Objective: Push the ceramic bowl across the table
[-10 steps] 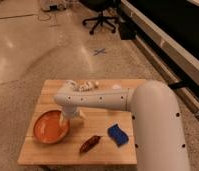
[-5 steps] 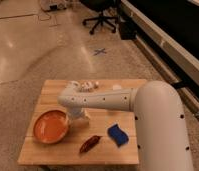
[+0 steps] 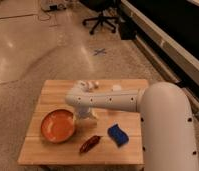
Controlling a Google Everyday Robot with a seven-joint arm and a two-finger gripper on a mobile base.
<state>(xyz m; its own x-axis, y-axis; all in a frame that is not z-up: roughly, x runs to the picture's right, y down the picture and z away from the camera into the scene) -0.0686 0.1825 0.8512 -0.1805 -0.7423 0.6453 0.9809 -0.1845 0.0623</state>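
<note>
The orange ceramic bowl (image 3: pixel 57 126) sits on the front left part of the light wooden table (image 3: pixel 53 92). It is wide, shallow and glossy inside. My white arm reaches in from the right across the table's middle. My gripper (image 3: pixel 85 114) hangs down from the arm's end, just right of the bowl's right rim and close to it. I cannot tell whether it touches the rim.
A dark red chili-like item (image 3: pixel 89 144) lies near the front edge. A blue sponge (image 3: pixel 118 135) lies to its right. Small white objects (image 3: pixel 88 85) sit at the table's far edge. An office chair (image 3: pixel 100 20) stands on the floor far behind.
My gripper and arm end have moved right, from over the bowl's right rim to beside it. The bowl appears shifted slightly to the right.
</note>
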